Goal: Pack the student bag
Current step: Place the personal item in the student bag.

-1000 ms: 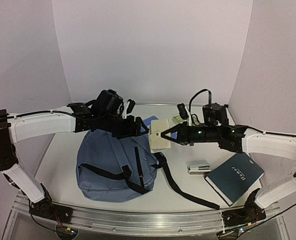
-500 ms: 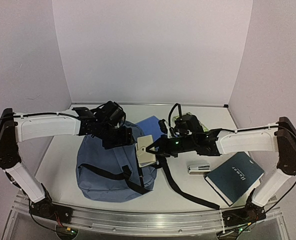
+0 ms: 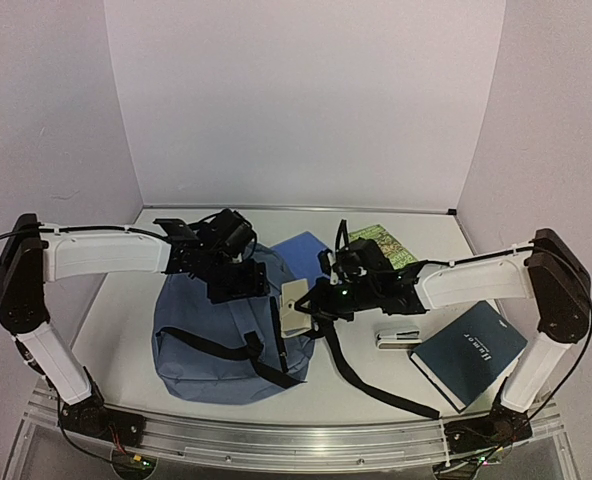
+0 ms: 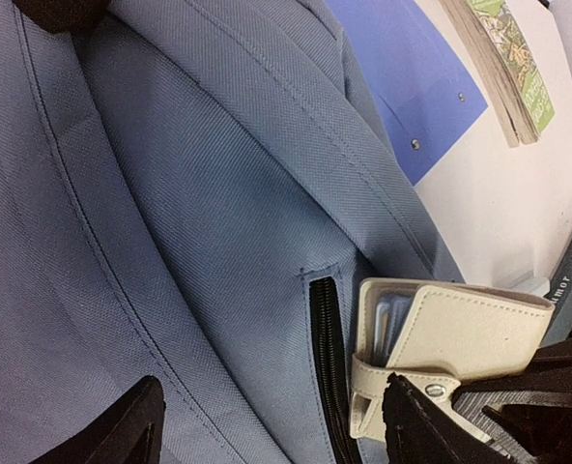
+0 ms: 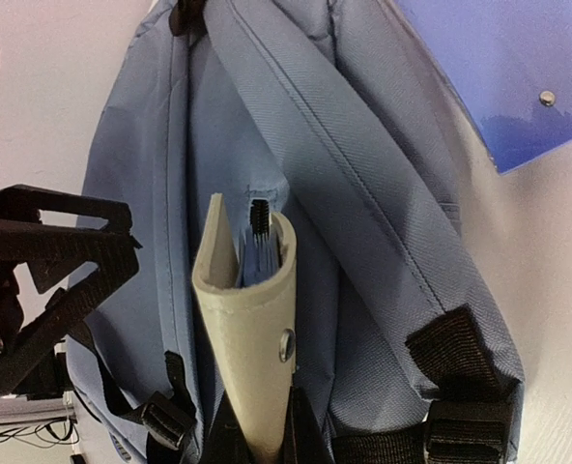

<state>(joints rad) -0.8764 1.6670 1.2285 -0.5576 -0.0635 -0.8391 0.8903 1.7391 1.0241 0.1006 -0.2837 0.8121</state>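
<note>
The student bag (image 3: 211, 335) is a slate-blue backpack lying flat at the table's centre-left, black straps across it. My right gripper (image 3: 314, 300) is shut on a cream snap wallet (image 3: 294, 305) and holds it on edge against the bag's front, right beside the black zip (image 4: 327, 372) of the front pocket. In the right wrist view the wallet (image 5: 252, 319) rises from between my fingers (image 5: 300, 435), its open end at the zip's top. My left gripper (image 3: 244, 285) hovers open just above the bag's fabric (image 4: 199, 242), its jaws either side of the zip, gripping nothing.
A flat blue folder (image 3: 301, 248) and a green-covered book (image 3: 381, 240) lie behind the bag. A stapler (image 3: 396, 337) and a dark teal book (image 3: 469, 355) sit at the right front. A loose black strap (image 3: 371, 385) trails toward the front edge.
My right gripper carried the wallet left and down onto the bag's front. My left gripper dropped lower over the bag, ending beside the zip.
</note>
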